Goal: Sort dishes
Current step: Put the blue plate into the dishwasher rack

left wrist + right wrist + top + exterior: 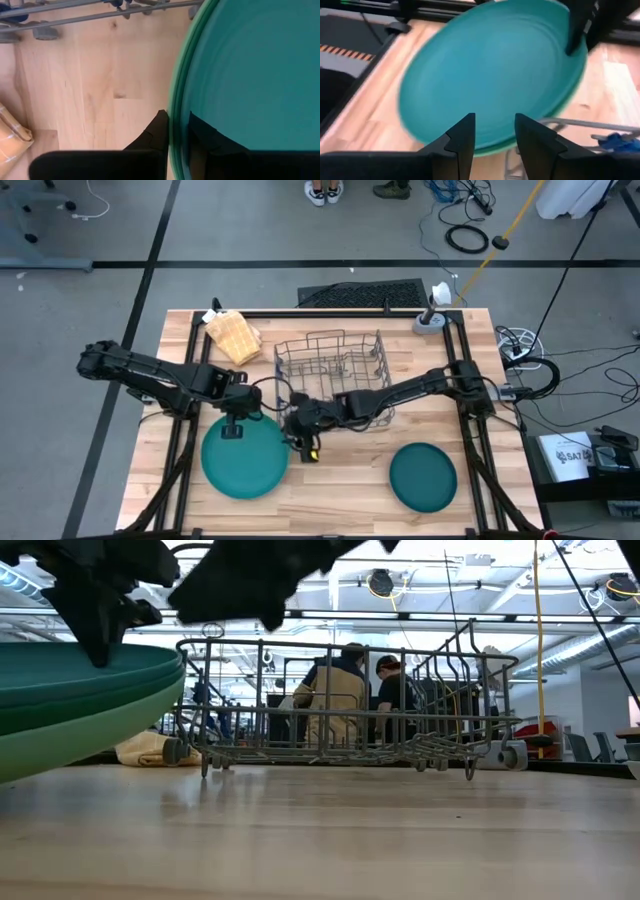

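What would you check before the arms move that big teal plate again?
1. Left gripper astride the plate's rim: ok, one finger each side.
2. Firm grip: cannot tell.
3. One plate or two: not ok, a lighter green edge shows under the teal.
4. Right gripper open, at the plate's edge: ok.
5. Rack empty for loading: ok.
6. Small plate out of the way: ok, it lies apart.

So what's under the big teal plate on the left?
A light green plate sits directly beneath the teal plate, only its rim showing. The left gripper's fingers straddle that edge. Anything lower is covered.
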### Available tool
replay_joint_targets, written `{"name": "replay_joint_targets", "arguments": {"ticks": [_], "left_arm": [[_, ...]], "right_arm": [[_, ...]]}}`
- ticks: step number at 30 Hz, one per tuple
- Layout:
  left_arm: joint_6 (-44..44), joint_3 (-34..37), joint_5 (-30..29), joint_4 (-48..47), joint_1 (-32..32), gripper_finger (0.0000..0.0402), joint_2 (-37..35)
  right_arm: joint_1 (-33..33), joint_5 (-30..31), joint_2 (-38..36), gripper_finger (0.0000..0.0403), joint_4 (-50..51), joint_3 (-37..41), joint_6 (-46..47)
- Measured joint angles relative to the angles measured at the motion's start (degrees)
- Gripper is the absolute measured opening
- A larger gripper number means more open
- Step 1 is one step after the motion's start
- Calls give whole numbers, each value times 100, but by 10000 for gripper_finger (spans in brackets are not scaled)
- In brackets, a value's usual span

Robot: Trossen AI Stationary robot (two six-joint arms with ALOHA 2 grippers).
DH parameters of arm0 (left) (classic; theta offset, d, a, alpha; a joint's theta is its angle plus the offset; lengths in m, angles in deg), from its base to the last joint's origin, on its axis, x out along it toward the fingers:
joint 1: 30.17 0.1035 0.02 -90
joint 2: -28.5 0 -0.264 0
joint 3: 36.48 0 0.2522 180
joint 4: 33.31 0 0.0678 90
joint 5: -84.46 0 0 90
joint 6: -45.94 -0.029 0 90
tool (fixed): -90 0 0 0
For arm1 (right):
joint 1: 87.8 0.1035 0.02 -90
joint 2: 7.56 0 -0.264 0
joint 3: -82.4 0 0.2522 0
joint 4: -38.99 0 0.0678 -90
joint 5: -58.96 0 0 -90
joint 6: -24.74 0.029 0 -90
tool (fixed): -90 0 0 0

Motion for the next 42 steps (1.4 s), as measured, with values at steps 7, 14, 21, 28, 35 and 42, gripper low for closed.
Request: {"name": "replay_joint_targets", "arguments": {"ticks": [7, 14, 21, 28, 35, 42], "left_arm": [[31, 0, 7, -5, -2, 41, 0], [30, 0, 25, -7, -1, 41, 0], [-17, 2, 43, 147, -2, 41, 0], [-2, 7, 144, 256, 0, 45, 0], [-133, 9, 151, 327, -1, 45, 0], [-265, 11, 149, 428, 0, 45, 0]], "right_arm": [[221, 623, -375, 130, 35, 0, 64], [582, 711, -217, 130, 473, 0, 1231], [1034, 1669, 287, 130, 190, 0, 2708], [1233, 2728, 624, 130, -40, 0, 4027], [1213, 3207, 700, 130, -66, 0, 4432], [1090, 3312, 705, 130, -164, 0, 4554]]}}
